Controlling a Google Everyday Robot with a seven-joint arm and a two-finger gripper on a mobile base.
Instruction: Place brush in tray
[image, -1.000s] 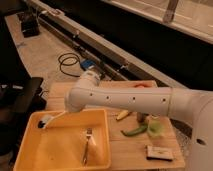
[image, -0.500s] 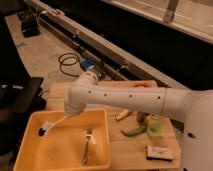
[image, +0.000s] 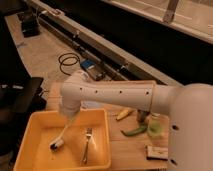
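**Brush low over the tray floor**

Over the tray (image: 35, 125), in the only camera view, the white arm (image: 115, 95) reaches from the right across the wooden table (image: 132, 150) and bends down at its wrist. The gripper (image: 70, 120) hangs just inside the tray's far rim. Whether it is wide or narrow I cannot tell.

Compared with half a second ago, the brush (image: 61, 137) has come down: its dark head was then near the tray's left wall and higher up, whereas now the head sits at or just above the yellow floor, left of the fork (image: 87, 145) and apart from it. The handle slants up from the head to the gripper, so the brush seems to be at the gripper's tip, though the contact itself is hidden.

By my judgement the placing is nearly done: the brush is inside the tray's walls and only the withdrawal remains.

On the table right of the tray lie a banana (image: 124, 114), a green pepper (image: 134, 131) and a green cup (image: 155, 127).
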